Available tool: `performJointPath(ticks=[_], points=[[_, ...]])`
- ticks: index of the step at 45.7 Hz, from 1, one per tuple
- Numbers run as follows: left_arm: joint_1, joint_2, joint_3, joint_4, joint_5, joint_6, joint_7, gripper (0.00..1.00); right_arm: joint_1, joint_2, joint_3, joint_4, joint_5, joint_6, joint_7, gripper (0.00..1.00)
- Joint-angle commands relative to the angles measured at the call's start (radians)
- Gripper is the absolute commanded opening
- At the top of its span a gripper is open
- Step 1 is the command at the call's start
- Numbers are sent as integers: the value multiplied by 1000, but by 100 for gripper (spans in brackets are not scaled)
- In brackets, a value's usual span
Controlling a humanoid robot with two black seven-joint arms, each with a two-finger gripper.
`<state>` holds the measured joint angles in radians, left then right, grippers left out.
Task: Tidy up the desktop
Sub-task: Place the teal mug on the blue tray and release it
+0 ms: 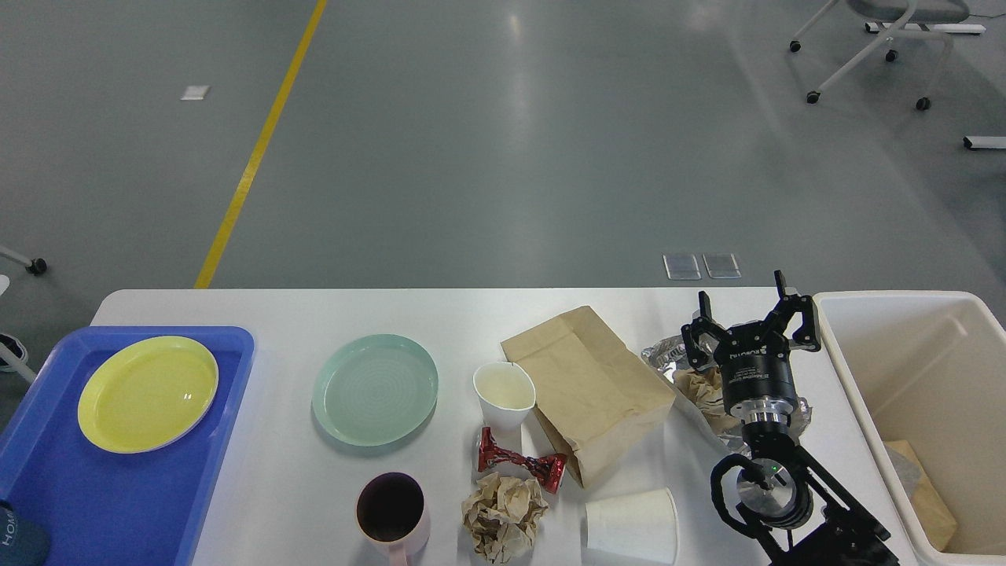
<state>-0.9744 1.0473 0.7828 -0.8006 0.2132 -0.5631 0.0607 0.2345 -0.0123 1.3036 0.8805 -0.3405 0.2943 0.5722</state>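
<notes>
Desktop [314, 314], the white counter that is spreading across the lower half of the view, is carrying everything noted below. Nearest us are lying a tipped paper cup [631, 524], a crumpled paper ball [503, 516], a pink mug [391, 515] and a red wrapper [520, 462]. Further in, we are seeing an upright paper cup [504, 395], a brown paper bag [588, 391], a green plate [374, 389] and, at left, a blue tray [126, 487] holding a yellow plate [148, 393]. Our right pincer [749, 310] is hovering wide open and empty over crumpled foil [668, 355] and a paper wad [701, 388], just beside the white bin [888, 440]. Our left pincer is not showing. We are judging the dish-clearing step to be in hand; the next move is calling for our left pincer to let go of the dark mug in the blue tray, then move away.
</notes>
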Motion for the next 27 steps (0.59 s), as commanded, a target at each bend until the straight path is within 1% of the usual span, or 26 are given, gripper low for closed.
performJointPath(ticks=[1,3,5,10,12,13,17,20,24,27], points=[[-1,4,-1,1,-6,14,-7,72,0,0,0,0,0,-1,0,100],[-4,7,-1,3,-6,15,-7,80,0,0,0,0,0,-1,0,100],[-9,10,-1,6,-8,14,-7,84,0,0,-1,0,0,-1,0,100],[-30,8,3,-5,-5,-1,-4,93,0,0,0,0,0,0,0,100],[-62,16,12,-14,-3,-9,-4,94,0,0,0,0,0,0,0,100],[-99,29,24,-20,-3,-20,4,94,0,0,0,0,0,-1,0,100],[-183,79,79,-45,-3,-72,5,95,0,0,0,2,0,0,0,100],[-282,96,153,-74,5,-119,10,95,0,0,0,0,0,-1,0,100],[-443,99,304,-156,0,-150,8,95,0,0,-1,2,0,0,-1,100],[-587,70,458,-221,-1,-161,8,95,0,0,0,0,0,0,0,100]])
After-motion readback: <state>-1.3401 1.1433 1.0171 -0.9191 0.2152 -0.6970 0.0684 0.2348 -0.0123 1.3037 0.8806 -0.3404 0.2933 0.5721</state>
